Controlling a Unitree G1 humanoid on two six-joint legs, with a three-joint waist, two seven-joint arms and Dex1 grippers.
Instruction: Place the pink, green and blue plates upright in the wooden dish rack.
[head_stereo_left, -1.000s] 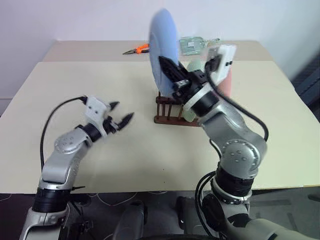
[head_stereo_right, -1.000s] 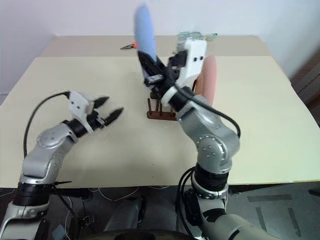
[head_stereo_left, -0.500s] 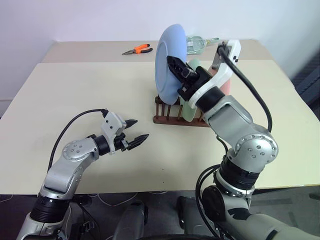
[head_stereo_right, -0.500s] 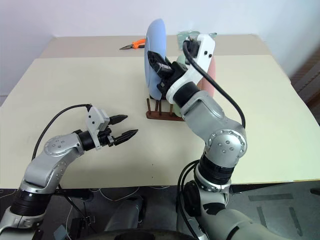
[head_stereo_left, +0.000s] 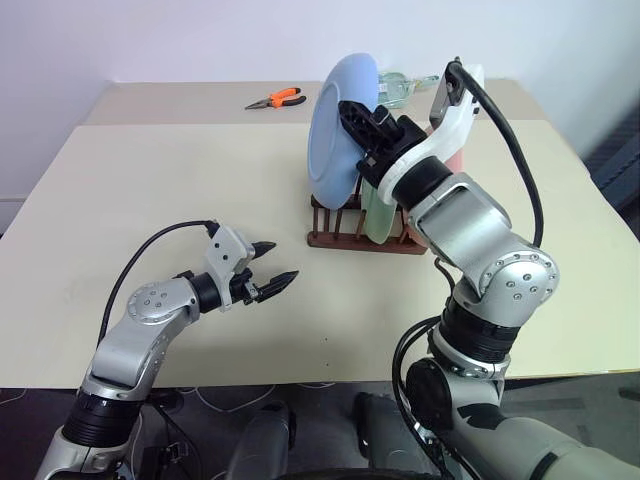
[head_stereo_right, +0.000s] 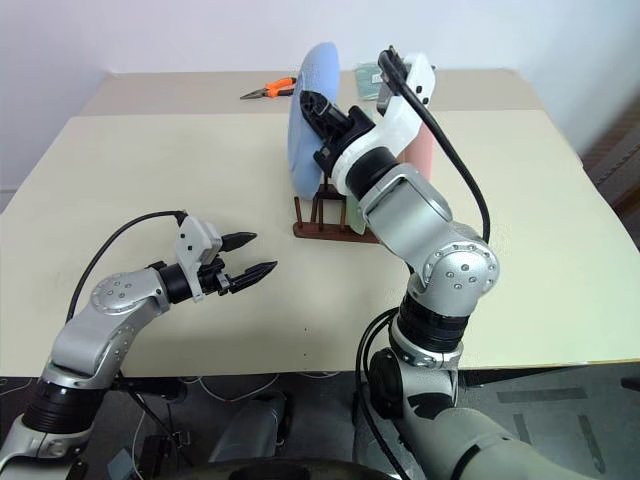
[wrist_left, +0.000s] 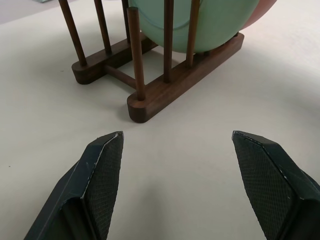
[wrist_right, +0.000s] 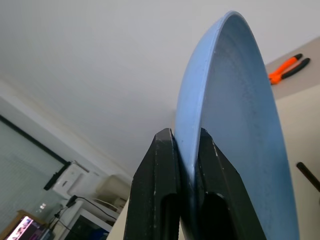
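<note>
Left fingers (head_stereo_left: 273, 283) at 7 o'clock, nearest, spread wide and empty above the tabletop (head_stereo_left: 150, 200). Beyond, at 12, right fingers (wrist_right: 181, 165) pinch the blue plate (head_stereo_left: 338, 130) by its rim, above the wooden dish rack (head_stereo_left: 355, 232) holding green plate (wrist_left: 200, 22) and pink plate (head_stereo_right: 418, 150). Plate looks light, stiff, probably slick: rim grip suits.

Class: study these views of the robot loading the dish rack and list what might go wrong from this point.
1. The right gripper pinches the blue plate by its rim alone, so the plate may swing or slip.
2. The wooden dish rack is narrow and light-looking; a plate lowered off-line onto its pegs might tip or push it.
3. The green plate already stands there and may get knocked.
</note>
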